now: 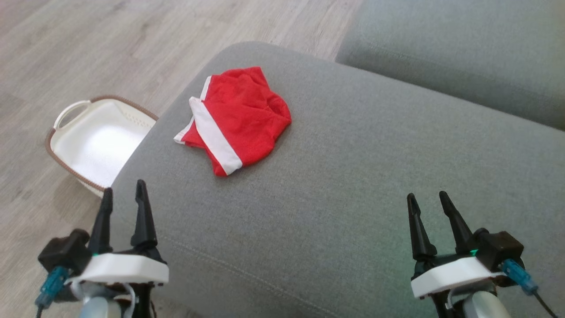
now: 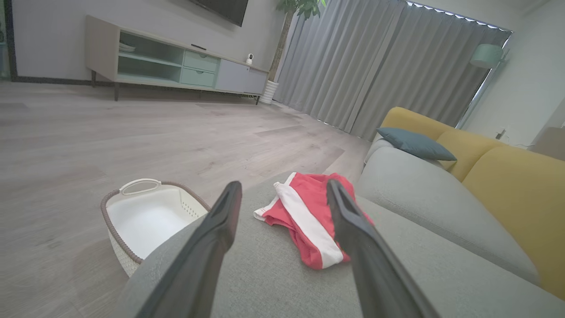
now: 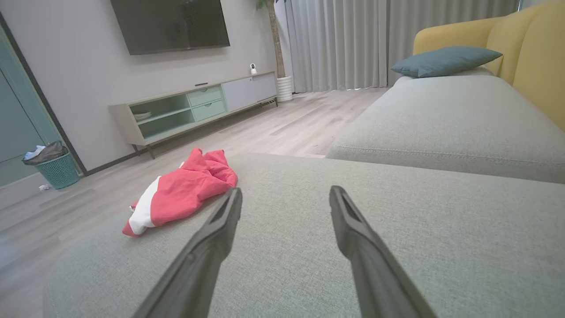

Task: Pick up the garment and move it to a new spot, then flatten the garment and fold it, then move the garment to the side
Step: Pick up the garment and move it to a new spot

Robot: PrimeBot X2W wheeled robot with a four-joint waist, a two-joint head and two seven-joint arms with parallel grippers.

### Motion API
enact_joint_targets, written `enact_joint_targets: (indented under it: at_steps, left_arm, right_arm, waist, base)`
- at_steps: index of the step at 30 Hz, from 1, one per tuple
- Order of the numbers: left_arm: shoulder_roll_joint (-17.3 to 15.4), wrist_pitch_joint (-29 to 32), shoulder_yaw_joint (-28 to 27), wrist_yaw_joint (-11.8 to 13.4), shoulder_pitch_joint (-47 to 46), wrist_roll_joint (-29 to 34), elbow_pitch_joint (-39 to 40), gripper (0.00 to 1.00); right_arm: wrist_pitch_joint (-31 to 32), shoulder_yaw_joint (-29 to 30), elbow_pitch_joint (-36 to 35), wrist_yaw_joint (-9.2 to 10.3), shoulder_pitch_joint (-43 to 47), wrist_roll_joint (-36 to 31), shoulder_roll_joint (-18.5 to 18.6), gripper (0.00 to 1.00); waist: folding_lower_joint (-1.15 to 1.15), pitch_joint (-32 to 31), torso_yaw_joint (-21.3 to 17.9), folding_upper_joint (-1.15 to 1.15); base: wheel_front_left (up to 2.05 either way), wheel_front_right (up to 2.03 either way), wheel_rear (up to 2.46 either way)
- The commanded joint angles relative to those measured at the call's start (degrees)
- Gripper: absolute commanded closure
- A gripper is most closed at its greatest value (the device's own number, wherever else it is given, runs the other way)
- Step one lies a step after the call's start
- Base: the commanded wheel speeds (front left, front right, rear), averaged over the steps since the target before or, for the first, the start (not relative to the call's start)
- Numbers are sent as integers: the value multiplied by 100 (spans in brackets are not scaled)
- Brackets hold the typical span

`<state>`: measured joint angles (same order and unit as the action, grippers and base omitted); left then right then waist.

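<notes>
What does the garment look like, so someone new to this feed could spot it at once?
Start at the wide grey sofa seat. Near its left edge, close to the white basket on the floor, lies the garment, crumpled. Its bright red cloth with a white band stands out from the grey upholstery.

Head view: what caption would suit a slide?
Red-and-white shorts lie crumpled on a grey sofa seat; left hand and right hand open, short of them.

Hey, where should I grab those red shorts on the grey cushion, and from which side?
Probably the puckered fold at the right edge of the red shorts: it stands up off the grey cushion, so it can be pinched. Come down from above with the open left gripper, the nearer one.
</notes>
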<state>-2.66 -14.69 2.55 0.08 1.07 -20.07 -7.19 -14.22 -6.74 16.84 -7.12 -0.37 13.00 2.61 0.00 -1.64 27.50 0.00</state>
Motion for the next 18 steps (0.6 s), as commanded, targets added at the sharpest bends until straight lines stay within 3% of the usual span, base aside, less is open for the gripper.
enact_joint_targets:
  at_steps: [1, 9, 18]
  left_arm:
    - [-21, -31, -261, -42, -319, 144, 174, 0]
    - [-384, 71, -543, -267, -1366, 320, -525, 0]
    - [-1008, 1494, -94, -594, -3459, 367, -2228, 0]
  right_arm:
    - [-74, -87, -219, -36, -169, -71, 27, 0]
    - [215, 295, -756, -36, -474, -521, 27, 0]
    - [919, 934, -2070, -36, -833, -1178, 63, 0]
  waist:
    - [0, 98, -26, 0]
    - [0, 892, -378, 0]
    - [0, 2054, -716, 0]
  base:
    - [0, 0, 0]
    - [0, 0, 0]
    - [0, 0, 0]
